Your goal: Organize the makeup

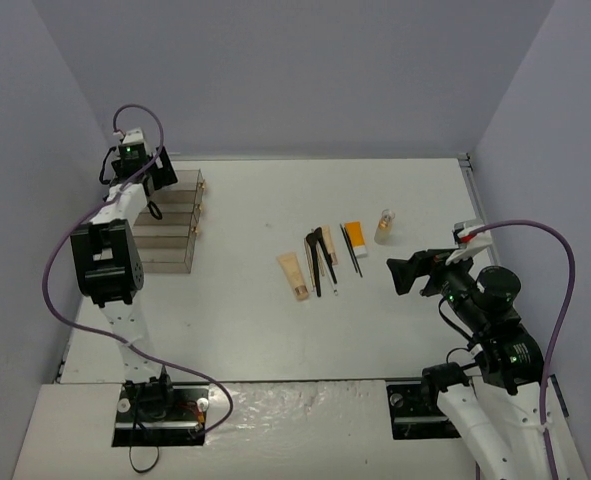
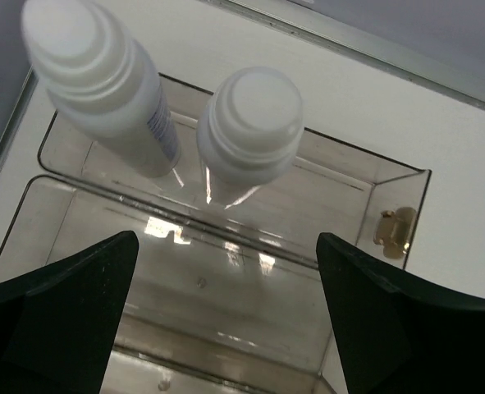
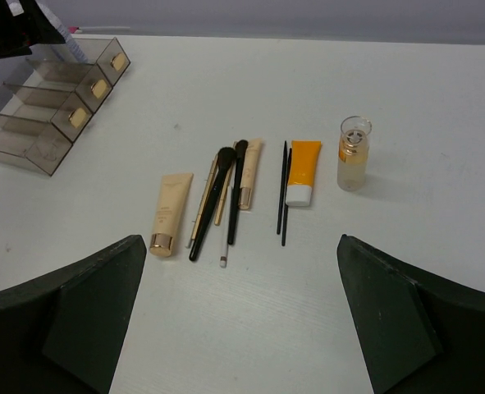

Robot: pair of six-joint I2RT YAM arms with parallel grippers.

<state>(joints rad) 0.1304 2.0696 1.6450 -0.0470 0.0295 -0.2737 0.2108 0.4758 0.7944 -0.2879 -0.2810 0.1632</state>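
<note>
Spread wide and holding nothing: left gripper [image 2: 226,242], poised over the drawer box [image 2: 390,176] by the desk's [image 3: 308,312] far left corner; upright in its rear tier, two white bottles [image 2: 250,123]; likewise gaping empty near the right edge, right gripper [image 3: 240,240]; probably next, fetch from the mid-desk row: beige tube [image 3: 168,213], black brushes [image 3: 226,185], orange tube [image 3: 302,168], glass vial [image 3: 353,156]; pinch flat pieces across their width; avoid nudging neighbours; keep the vial upright.
</note>
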